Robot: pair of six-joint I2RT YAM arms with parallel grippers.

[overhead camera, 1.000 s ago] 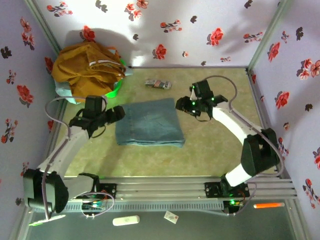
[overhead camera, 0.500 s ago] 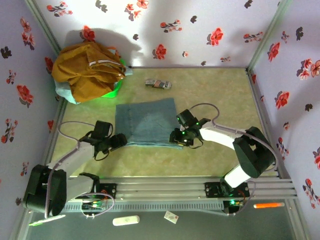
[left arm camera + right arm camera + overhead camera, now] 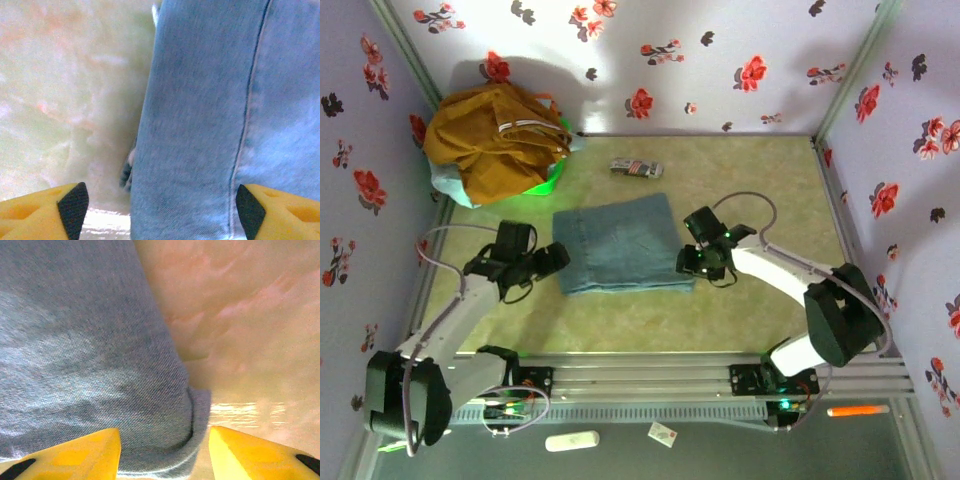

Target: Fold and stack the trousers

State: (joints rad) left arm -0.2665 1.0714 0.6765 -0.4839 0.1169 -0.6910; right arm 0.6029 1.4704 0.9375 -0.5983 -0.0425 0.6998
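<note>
Left claw and right claw, both spread apart, flank the folded jeans; mustard garment, small striped object behind.

Bright light washes the back wall white. Both wrist pictures are soft and blurry, with shiny glare on the worktop.

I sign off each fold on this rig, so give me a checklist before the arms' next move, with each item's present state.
1. Left gripper open at the left edge of the trousers: ok.
2. Right gripper open at their right edge: ok.
3. The trousers folded into a rough rectangle: ok.
4. Every layer between the fingers: cannot tell.
5. Mustard garment apart from the trousers: ok.
</note>
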